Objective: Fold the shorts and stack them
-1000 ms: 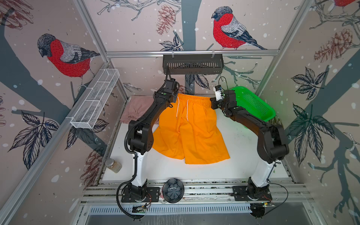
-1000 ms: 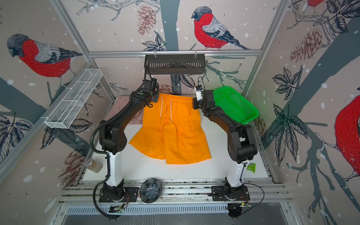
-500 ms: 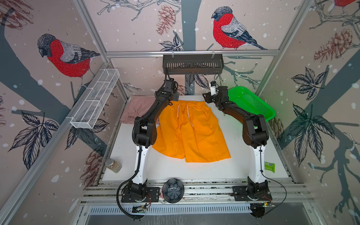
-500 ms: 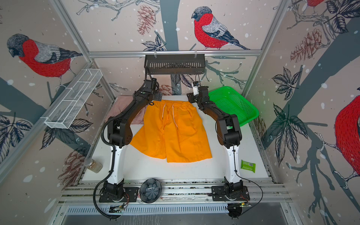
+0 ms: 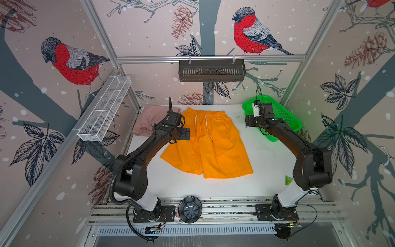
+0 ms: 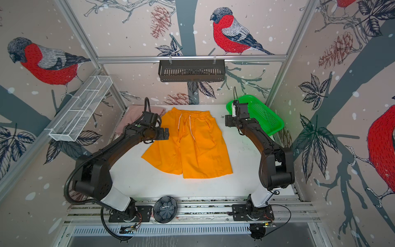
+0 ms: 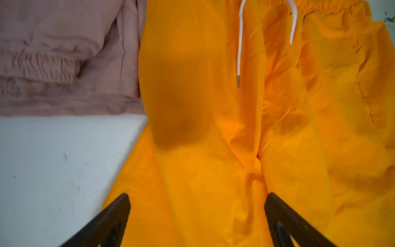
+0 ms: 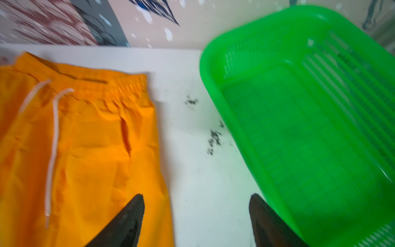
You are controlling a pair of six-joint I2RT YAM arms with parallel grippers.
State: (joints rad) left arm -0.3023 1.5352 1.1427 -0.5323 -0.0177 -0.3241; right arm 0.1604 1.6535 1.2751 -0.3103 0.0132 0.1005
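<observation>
Your jaws are open and empty: left gripper (image 7: 197,194) over the orange shorts (image 5: 210,145), right gripper (image 8: 196,195) just beside them. They lie flat, waistband (image 5: 210,112) at the back. The pink shorts (image 5: 147,122) sit back left.

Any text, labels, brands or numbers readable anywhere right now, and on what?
None readable.
Orange shorts, pink shorts and green basket: no print or tag shows.
Small green packet: too small to read.
</observation>
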